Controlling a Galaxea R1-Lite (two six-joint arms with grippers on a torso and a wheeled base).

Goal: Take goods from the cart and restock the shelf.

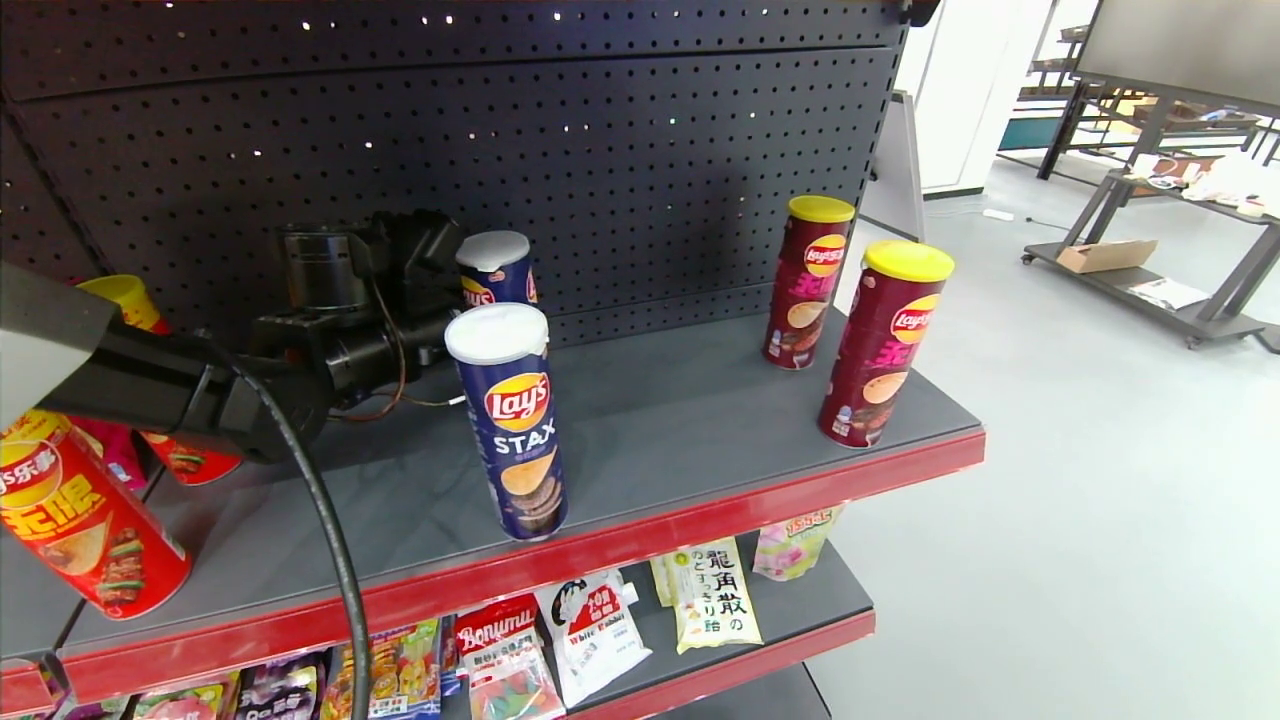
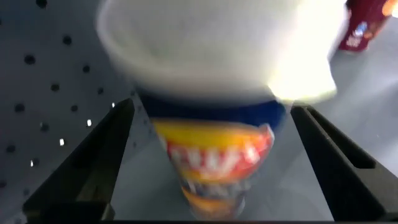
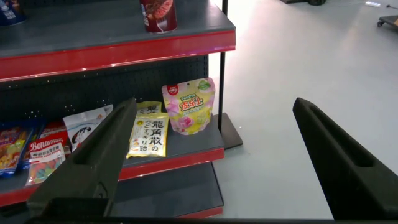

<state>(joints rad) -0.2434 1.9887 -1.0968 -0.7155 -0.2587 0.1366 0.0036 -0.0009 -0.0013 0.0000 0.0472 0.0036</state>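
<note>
Placement step: left gripper (image 2: 211,109), jaws apart, straddles the rear blue can (image 1: 497,268) at 12 o'clock from the front can (image 1: 510,420); next, likely a straight, non-tipping withdrawal.

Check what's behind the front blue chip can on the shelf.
A second blue can, white-lidded, stands between the left gripper's open jaws. The front can covers its lower part.

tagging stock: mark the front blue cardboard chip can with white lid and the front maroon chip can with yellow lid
front blue chip can (image 1: 520,440), head view, on its front label
front maroon chip can (image 1: 880,360), head view, on its mid body
</note>
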